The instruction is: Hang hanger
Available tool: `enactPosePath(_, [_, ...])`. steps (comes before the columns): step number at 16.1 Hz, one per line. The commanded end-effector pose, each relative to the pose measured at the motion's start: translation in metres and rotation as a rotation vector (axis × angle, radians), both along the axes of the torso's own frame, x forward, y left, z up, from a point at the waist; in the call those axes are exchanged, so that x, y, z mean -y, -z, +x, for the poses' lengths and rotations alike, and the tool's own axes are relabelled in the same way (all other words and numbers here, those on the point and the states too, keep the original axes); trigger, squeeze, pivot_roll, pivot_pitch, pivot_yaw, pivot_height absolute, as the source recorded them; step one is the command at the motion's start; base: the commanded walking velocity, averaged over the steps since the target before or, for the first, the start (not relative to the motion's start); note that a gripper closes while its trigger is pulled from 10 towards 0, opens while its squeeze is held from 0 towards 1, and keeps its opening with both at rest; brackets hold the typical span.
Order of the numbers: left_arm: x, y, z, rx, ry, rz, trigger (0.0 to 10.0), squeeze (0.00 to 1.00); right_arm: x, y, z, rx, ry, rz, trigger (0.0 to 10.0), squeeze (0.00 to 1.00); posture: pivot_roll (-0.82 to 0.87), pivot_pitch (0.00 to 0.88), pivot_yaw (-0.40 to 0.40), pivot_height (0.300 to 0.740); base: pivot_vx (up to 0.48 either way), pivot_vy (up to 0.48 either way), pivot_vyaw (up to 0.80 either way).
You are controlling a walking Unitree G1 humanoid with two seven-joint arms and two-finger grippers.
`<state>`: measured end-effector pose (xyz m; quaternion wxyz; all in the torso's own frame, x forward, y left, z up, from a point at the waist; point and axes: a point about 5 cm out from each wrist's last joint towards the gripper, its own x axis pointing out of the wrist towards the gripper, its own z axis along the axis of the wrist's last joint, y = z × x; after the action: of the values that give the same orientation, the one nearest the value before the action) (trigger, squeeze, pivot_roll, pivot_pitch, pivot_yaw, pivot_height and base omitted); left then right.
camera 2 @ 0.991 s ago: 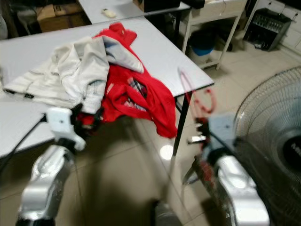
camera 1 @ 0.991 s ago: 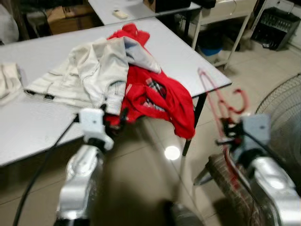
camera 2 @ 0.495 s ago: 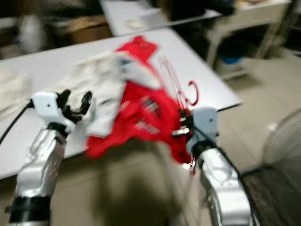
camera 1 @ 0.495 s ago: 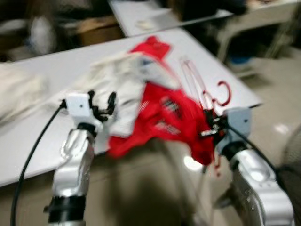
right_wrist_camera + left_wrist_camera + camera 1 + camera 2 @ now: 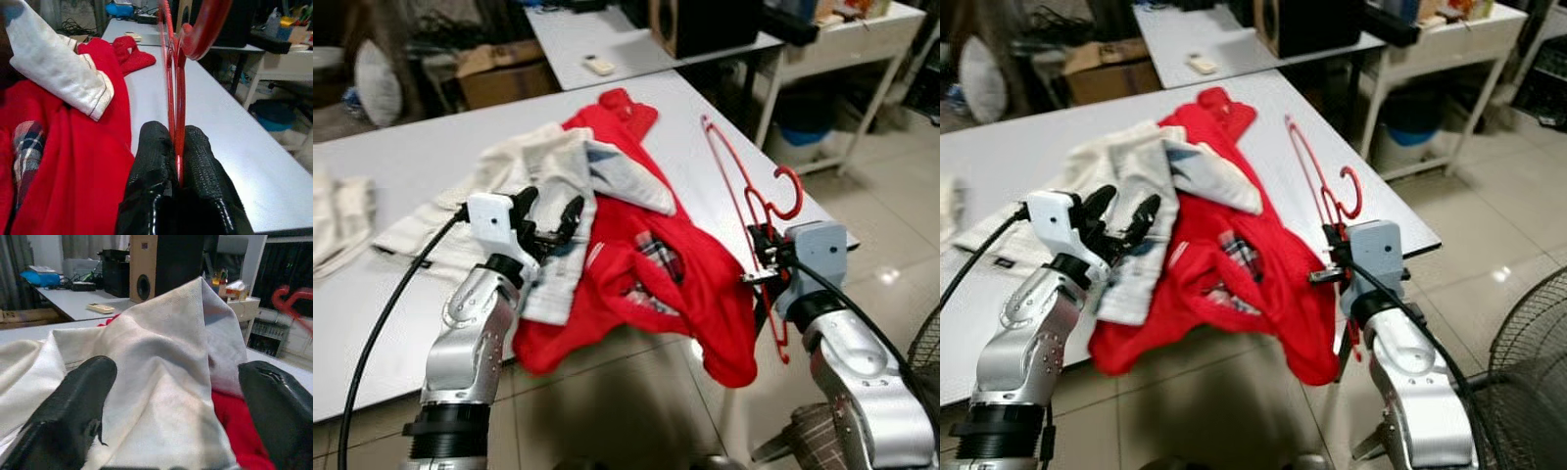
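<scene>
Change since earlier: both arms have moved forward from in front of the table edge, at nearly the same height; the whole scene has also slid sideways in the head views, which is the camera turning, not the clothes moving.
Right gripper (image 5: 762, 260): fingers pressed together on the red hanger (image 5: 1317, 174), pinching its thin wire so the frame leans up and away over the table corner, hook at the near upper end.
Left gripper (image 5: 546, 217): fingers spread wide, hovering just at the cream jacket (image 5: 146, 362); the left wrist view shows cloth between the two pads with nothing pinched.
Hanger position: in the air above the grey table (image 5: 431, 157), just beside the red garment (image 5: 680, 284), apart from any rail.
Clothes: the red garment with plaid lining spills over the table's front edge; the cream jacket lies partly over it.
Surroundings: a remote control (image 5: 599, 66) on a second table behind, a standing fan (image 5: 1528, 352) at the robot's right.
Done so far: hanger picked up and held firmly.
Left to do: no rail or hook to hang it on can be made out, so the hanging looks wholly ahead, and it probably starts with the left gripper taking hold of a garment.
</scene>
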<state>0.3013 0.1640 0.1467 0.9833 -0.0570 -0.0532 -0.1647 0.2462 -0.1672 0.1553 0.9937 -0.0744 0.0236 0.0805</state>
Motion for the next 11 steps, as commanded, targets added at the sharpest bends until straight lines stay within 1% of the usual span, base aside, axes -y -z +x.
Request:
enactPosePath(1, [0.0,0.002,0.004,-0.018,0.001,0.063,10.0,1.0,0.002,-0.002,-0.001,0.01,-0.002,-0.008,10.0,0.0,-0.22,0.041,0.096,0.74,0.0,0.0,0.0])
enactPosePath(2, [0.001,0.009,0.006,-0.061,0.026,0.165,10.0,1.0,0.002,-0.002,0.0,0.007,-0.006,-0.016,10.0,0.0,-0.22,0.035,0.093,0.74,0.0,0.0,0.0])
enactPosePath(3, [-0.003,0.015,0.009,-0.087,-0.005,0.286,10.0,1.0,0.002,-0.002,0.001,0.005,-0.009,-0.026,10.0,0.0,-0.22,0.033,0.092,0.74,0.0,0.0,0.0])
enactPosePath(4, [-0.015,0.017,0.015,-0.1,-0.108,0.379,10.0,0.26,0.003,-0.001,0.001,0.002,-0.006,-0.03,10.0,0.0,-0.22,0.03,0.091,0.74,0.0,0.0,0.0])
enactPosePath(5, [-0.021,0.017,0.017,-0.106,-0.158,0.386,10.0,0.04,0.003,-0.001,0.001,0.001,-0.006,-0.03,10.0,0.0,-0.23,0.025,0.093,0.74,0.0,0.0,0.0])
enactPosePath(6, [-0.033,0.019,0.021,-0.142,-0.245,0.391,10.0,0.0,0.002,0.0,0.001,-0.008,-0.011,-0.03,10.0,0.0,-0.23,0.023,0.095,0.74,0.0,0.0,0.0])
enactPosePath(7, [-0.039,0.021,0.024,-0.161,-0.278,0.387,10.0,0.0,0.001,0.001,0.001,-0.018,-0.02,-0.032,10.0,0.0,-0.23,0.021,0.095,0.74,0.0,0.0,0.0])
enactPosePath(8, [-0.041,0.022,0.027,-0.179,-0.291,0.386,10.0,0.0,0.0,0.003,0.0,-0.026,-0.029,-0.033,10.0,0.0,-0.23,0.018,0.097,0.74,0.0,0.0,0.0])
enactPosePath(9, [-0.04,0.024,0.028,-0.204,-0.275,0.362,10.0,0.0,-0.001,0.003,-0.001,-0.029,-0.032,-0.035,10.0,0.0,-0.23,0.015,0.098,0.74,0.0,0.0,0.0])
enactPosePath(10, [-0.039,0.025,0.029,-0.21,-0.264,0.357,10.0,0.0,-0.001,0.003,-0.001,-0.029,-0.032,-0.036,10.0,0.0,-0.23,0.015,0.098,0.74,0.0,0.0,0.0])
enactPosePath(11, [-0.036,0.027,0.029,-0.226,-0.234,0.349,8.9,0.0,-0.001,0.003,-0.001,-0.029,-0.031,-0.034,10.0,0.0,-0.23,0.015,0.1,0.74,0.0,0.0,0.0])
